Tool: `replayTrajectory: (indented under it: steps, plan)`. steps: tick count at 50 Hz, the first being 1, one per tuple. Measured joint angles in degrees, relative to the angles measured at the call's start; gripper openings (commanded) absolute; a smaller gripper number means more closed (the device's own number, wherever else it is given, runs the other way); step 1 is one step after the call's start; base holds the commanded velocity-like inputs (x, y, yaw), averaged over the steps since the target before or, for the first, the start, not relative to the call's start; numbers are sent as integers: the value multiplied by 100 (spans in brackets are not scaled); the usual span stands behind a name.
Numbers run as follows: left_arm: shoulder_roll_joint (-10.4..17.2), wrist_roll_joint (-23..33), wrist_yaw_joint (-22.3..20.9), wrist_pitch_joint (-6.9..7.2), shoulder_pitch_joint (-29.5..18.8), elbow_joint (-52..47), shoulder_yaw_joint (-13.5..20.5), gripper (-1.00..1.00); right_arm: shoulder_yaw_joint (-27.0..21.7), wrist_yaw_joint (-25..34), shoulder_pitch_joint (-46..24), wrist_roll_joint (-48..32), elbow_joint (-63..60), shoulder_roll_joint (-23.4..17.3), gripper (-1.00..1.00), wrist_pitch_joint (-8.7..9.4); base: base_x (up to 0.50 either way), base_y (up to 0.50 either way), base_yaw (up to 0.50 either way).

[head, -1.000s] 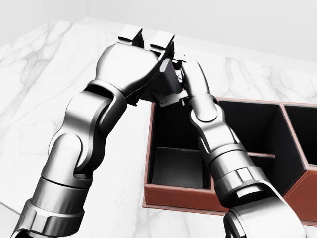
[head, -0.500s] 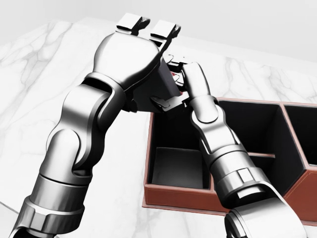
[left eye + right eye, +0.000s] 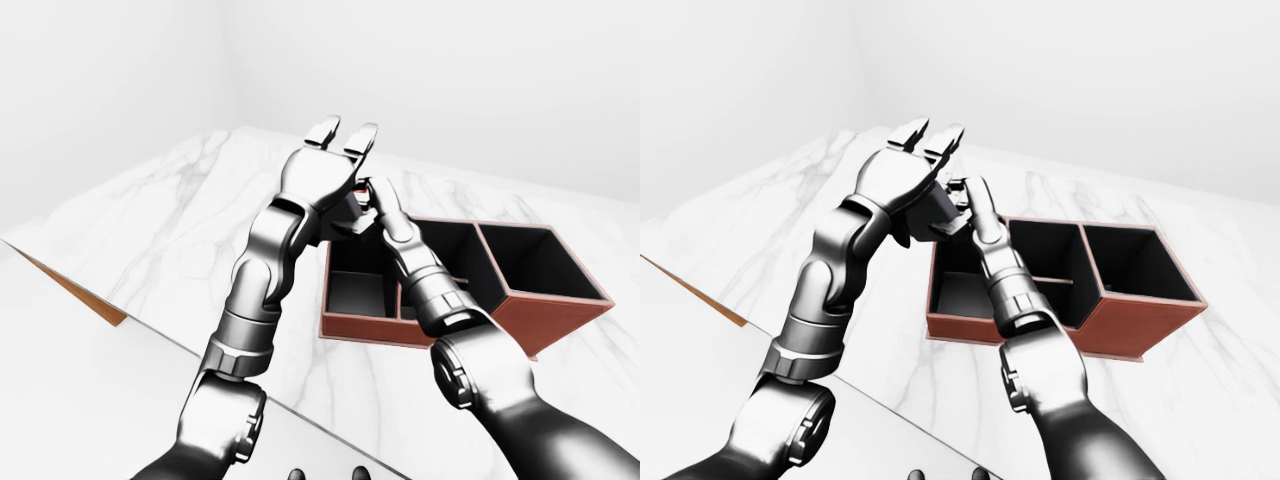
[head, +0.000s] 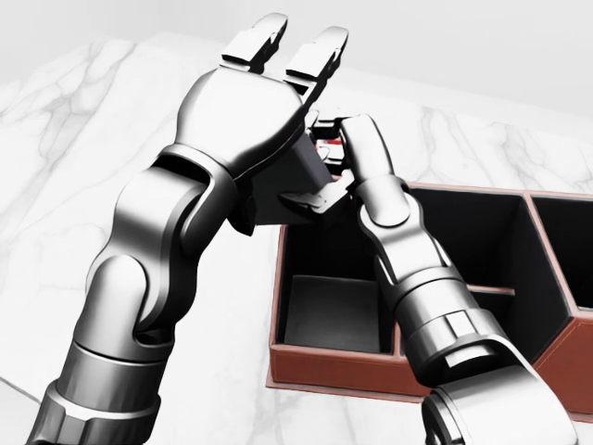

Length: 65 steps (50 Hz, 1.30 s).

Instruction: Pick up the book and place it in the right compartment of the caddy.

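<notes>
both hands meet above the caddy's left end on the worktop: left hand fingers splayed, right hand seemingly pinching the small, stiff, likely light book, best held by its edges.

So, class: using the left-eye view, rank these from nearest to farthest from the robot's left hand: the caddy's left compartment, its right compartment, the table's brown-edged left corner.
1. Left compartment, just below-right of the left hand.
2. Right compartment, far right of the caddy.
3. Table corner, far left.
</notes>
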Motion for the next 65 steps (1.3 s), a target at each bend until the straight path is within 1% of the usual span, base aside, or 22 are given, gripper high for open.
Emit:
replayTrajectory:
  steps: [12,22,31,55,65]
  plan:
    - [-61,-66,-228,23,301,-433,-20,100,-28,23,-143,9,101,-108,-100,0,0,0,0]
    - [-91,-136,-413,98,501,-818,-25,100,-61,39,-260,-24,244,-240,-100,0,0,0,0]
    - [-75,-185,-523,179,556,-1056,5,100,-71,39,-307,23,307,-319,-100,0,0,0,0]
    - [175,-448,-547,571,569,-1524,220,100,-115,17,-267,19,309,-524,-100,0,0,0,0]
    - [278,-556,-519,689,620,-1643,285,100,-131,21,-271,22,247,-598,-100,0,0,0,0]
